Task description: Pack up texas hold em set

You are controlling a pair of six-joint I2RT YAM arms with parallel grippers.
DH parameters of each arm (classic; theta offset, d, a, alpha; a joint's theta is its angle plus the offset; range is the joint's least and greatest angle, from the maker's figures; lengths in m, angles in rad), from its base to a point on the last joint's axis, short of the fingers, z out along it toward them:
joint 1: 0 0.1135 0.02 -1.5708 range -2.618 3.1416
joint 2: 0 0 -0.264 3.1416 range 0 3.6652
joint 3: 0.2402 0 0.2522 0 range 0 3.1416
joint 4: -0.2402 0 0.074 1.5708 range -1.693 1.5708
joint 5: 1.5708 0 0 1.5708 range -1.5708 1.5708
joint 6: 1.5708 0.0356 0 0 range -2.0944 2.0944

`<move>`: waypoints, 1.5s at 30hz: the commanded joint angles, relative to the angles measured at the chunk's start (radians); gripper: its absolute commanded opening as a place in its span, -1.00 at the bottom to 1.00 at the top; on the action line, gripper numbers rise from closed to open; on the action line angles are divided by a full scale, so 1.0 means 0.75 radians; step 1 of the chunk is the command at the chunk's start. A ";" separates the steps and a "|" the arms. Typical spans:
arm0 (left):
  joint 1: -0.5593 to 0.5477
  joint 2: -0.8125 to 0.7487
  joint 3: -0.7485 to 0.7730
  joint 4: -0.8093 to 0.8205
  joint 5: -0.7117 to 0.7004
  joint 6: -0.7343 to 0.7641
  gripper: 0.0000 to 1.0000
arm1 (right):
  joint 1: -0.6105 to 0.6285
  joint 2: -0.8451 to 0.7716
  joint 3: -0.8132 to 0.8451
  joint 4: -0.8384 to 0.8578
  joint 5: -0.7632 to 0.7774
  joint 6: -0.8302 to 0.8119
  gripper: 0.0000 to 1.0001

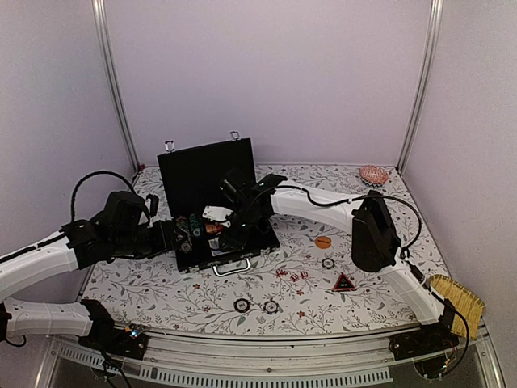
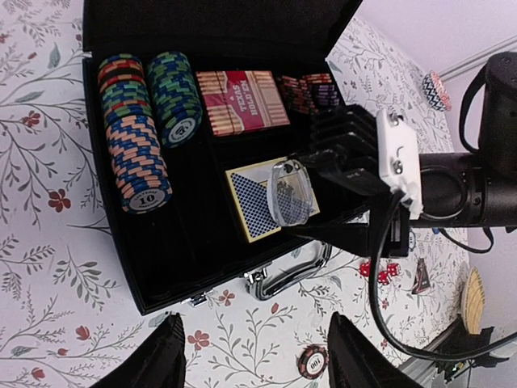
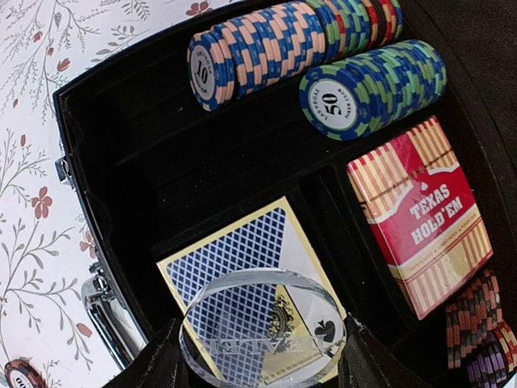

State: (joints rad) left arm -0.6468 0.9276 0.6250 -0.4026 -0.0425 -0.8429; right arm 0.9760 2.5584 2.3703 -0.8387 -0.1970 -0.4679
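Two chip rows (image 2: 133, 133) lengthwise handle-to-hinge in briefcase (image 2: 174, 242)

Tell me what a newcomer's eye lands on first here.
The open black briefcase at the centre draws the eye, with rows of coloured chips and a red card box inside. Over it the right pincer grips a clear disc above a blue-backed deck. Red dice and an orange disc lie loose to its right.

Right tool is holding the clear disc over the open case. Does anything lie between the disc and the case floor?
Yes. The blue-backed deck lies in the compartment directly beneath the clear disc held by the right tool; the disc would meet it before the case floor.
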 commanded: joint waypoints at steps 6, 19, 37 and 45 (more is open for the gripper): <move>0.031 0.001 -0.035 0.003 -0.010 -0.005 0.25 | 0.022 0.059 0.039 0.036 0.008 0.001 0.49; 0.203 0.179 -0.024 0.035 0.042 0.054 0.33 | -0.078 -0.455 -0.353 0.065 -0.099 0.049 0.73; 0.238 0.499 -0.047 0.185 0.098 0.081 -0.17 | -0.436 -0.398 -0.708 0.194 -0.409 0.247 0.23; 0.230 0.564 -0.049 0.192 0.079 0.087 -0.21 | -0.434 -0.337 -0.675 0.193 -0.509 0.291 0.22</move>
State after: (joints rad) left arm -0.4774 1.3323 0.5983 -0.2840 0.0193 -0.7795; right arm 0.6559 2.2581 1.8385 -0.7013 -0.5186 -0.2790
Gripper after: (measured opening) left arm 0.401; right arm 0.613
